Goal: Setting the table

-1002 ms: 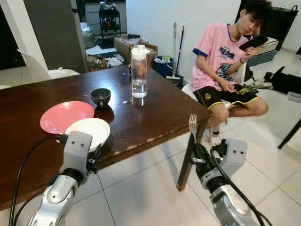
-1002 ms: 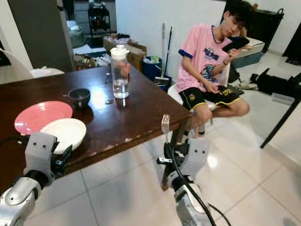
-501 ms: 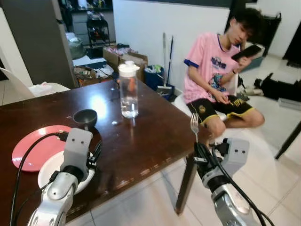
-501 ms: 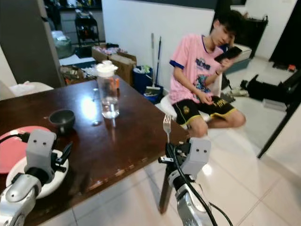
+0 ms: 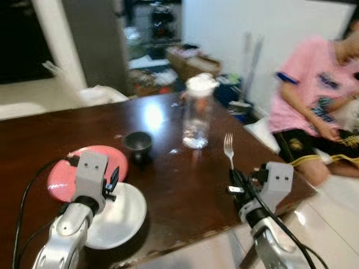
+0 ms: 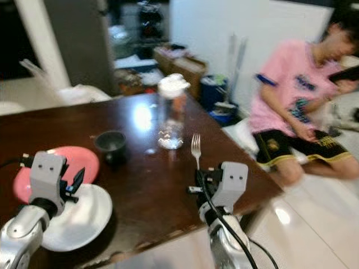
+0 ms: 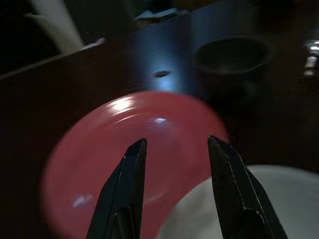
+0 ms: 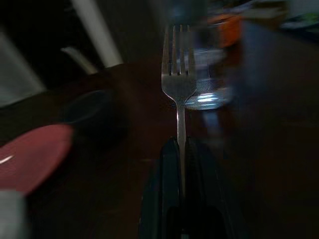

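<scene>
We judge the setting partly done: on the table (image 5: 185, 185) sit one pink plate (image 5: 59, 176) at lower left, one white plate (image 5: 120, 216) overlapping its edge, one dark bowl (image 5: 138, 143) near centre, one water bottle (image 5: 197, 112) above centre. One fork (image 5: 228, 148) isn't placed yet: it stands tines up at centre right, pinched in the right gripper (image 5: 235, 182). Left gripper (image 7: 174, 149) hovers over the plates, fingers spread, empty. One seated person (image 5: 320, 101) at upper right, blurred.
</scene>
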You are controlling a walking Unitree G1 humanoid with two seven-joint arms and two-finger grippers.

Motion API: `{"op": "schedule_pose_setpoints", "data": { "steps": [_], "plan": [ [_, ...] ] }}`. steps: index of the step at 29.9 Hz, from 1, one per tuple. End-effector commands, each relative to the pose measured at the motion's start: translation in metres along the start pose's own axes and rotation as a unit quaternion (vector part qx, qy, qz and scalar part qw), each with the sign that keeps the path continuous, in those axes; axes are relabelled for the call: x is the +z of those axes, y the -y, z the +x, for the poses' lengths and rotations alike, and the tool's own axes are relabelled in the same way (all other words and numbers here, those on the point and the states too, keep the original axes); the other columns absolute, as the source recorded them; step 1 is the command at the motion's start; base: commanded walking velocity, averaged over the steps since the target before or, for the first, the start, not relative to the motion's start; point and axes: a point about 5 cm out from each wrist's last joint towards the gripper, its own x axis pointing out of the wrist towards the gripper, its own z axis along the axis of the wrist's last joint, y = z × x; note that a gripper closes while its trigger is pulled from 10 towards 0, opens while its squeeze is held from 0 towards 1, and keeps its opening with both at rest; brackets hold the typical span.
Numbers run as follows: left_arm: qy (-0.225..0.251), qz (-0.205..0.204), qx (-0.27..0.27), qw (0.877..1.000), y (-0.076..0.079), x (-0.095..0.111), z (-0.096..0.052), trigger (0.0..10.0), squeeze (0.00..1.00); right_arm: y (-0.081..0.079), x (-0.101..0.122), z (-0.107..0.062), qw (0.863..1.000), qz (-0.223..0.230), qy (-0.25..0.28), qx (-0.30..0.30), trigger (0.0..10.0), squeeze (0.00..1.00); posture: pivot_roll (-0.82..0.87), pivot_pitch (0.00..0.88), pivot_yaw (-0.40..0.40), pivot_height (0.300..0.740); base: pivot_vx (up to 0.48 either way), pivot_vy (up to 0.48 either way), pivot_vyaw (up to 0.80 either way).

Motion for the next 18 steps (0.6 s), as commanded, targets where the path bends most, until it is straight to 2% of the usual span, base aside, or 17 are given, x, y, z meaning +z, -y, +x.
{"op": "schedule_pose_setpoints", "data": {
  "steps": [1,8,15,18],
  "plan": [
    [-0.015,0.001,0.002,1.0,-0.0003,-0.0064,-0.0022,10.0,0.0,0.0023,-0.0016,-0.0028,1.0,-0.001,-0.005,-0.004,10.0,0.0,0.03,0.114,0.069,0.74,0.0,0.0,0.79],
    [-0.015,0.002,0.001,1.0,0.0001,-0.0062,-0.0016,10.0,0.0,0.0018,0.0001,-0.0022,1.0,0.009,0.0,-0.006,10.0,0.0,0.03,0.111,0.07,0.74,0.0,0.0,0.71],
    [-0.012,0.004,-0.011,1.0,0.0037,-0.0056,-0.0002,10.0,0.0,0.0035,0.0031,-0.0016,1.0,0.021,0.011,-0.015,10.0,0.0,0.03,0.107,0.072,0.74,0.0,0.0,0.0],
    [-0.013,0.01,-0.016,1.0,0.0048,-0.0056,0.0003,10.0,0.0,0.0035,0.0031,-0.0016,1.0,0.022,0.012,-0.015,10.0,0.0,0.03,0.106,0.071,0.74,0.357,0.0,0.0]
  ]
}}
